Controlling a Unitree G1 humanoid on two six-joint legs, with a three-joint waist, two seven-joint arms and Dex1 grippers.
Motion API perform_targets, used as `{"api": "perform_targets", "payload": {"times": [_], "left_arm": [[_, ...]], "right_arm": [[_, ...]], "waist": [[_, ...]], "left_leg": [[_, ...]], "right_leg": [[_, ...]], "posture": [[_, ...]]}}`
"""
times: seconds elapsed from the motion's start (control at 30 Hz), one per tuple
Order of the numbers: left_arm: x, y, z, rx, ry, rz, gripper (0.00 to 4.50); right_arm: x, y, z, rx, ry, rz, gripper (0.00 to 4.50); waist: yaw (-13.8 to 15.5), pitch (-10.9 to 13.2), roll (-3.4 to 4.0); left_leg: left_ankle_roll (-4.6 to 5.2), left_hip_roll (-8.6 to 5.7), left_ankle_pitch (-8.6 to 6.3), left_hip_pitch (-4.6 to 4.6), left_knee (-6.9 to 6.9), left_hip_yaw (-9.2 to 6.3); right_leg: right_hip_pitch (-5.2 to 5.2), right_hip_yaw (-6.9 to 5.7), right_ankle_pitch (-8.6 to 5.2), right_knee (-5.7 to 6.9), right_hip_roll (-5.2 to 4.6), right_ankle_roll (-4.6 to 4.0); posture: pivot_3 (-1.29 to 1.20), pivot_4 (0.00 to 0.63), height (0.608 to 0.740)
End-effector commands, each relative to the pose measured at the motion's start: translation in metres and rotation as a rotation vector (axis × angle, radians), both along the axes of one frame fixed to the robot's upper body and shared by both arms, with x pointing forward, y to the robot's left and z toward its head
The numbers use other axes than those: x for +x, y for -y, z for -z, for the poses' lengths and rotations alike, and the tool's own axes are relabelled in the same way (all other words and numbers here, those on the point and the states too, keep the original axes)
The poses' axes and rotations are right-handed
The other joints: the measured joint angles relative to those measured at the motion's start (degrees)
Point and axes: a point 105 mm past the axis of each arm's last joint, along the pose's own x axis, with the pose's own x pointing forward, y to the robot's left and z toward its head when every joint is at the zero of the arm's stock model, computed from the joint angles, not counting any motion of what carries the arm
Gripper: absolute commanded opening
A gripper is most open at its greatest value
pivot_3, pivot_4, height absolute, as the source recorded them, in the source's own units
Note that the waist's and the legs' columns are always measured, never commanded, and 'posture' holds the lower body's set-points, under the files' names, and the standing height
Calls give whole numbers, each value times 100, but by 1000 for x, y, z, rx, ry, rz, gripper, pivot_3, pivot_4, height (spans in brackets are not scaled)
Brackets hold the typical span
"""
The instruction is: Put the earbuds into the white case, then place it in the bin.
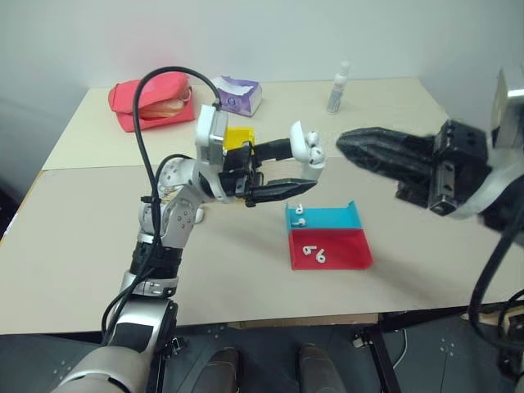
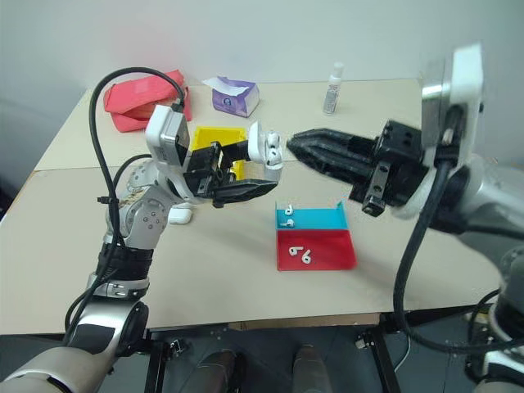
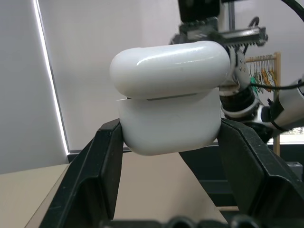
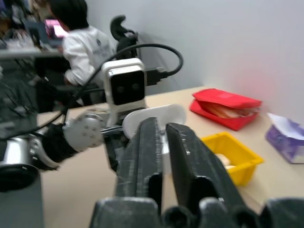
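White glossy rounded plastic case (image 3: 169, 97) sits clamped between the left gripper's (image 1: 293, 170) black fingers (image 3: 92, 175), held up in the air over the surface, lid open. Right gripper (image 2: 304, 144) fingers pressed together, empty, tips just beside the case. Below: shallow blue tray (image 1: 336, 216) with two tiny white earbuds (image 1: 299, 214), touching a shallow red tray (image 1: 344, 250) with two more. Small yellow open-top bin (image 2: 214, 136) behind the left gripper. Farther back on the beige surface (image 1: 246, 270): red pouch (image 1: 131, 102), purple tissue pack (image 1: 237, 94), small clear bottle (image 1: 338, 87).
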Motion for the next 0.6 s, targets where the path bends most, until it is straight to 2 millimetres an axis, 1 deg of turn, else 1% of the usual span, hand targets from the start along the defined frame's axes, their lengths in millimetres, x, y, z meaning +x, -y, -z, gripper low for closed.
{"api": "perform_targets", "payload": {"times": [0.03,0.1,0.2,0.27,0.4,0.5,0.6], "left_arm": [[-1,7,8,42,21,36,2727],[0,11,12,57,21,47,2727],[2,16,14,61,24,52,2727],[2,17,14,58,22,56,2727],[2,18,14,46,22,51,2727],[3,16,11,29,28,33,2727],[5,12,8,13,34,4,2727]], "right_arm": [[6,-22,-4,-144,9,-19,47],[12,-35,-10,-219,14,-1,47],[18,-42,-7,-353,22,28,47],[21,-43,-8,-389,14,31,47],[21,-41,2,-494,0,11,47],[29,-43,18,-560,-21,17,47],[32,-34,22,-570,-44,39,47]], "waist": [[-44,0,7],[-40,0,13],[-5,0,12],[8,0,11],[60,0,11],[78,0,11],[86,0,11]], "left_leg": [[0,1,0,1,-1,0],[0,1,0,1,-3,10],[0,8,0,-8,-4,-1],[-1,2,0,-21,1,-1],[-6,-5,3,-45,21,-1],[-6,-5,3,-45,22,2],[-4,-4,2,-44,22,2]], "right_leg": [[2,0,0,-1,0,0],[-6,10,0,-3,-2,0],[-11,-3,0,-13,2,-1],[-12,-2,0,-15,-2,0],[-20,-3,4,-21,-10,6],[-22,-3,4,-21,-10,7],[-25,-4,4,-13,-9,7]], "posture": [[0,150,740],[0,150,740],[0,150,740],[0,150,740],[0,150,740],[0,150,740],[0,150,740]]}}
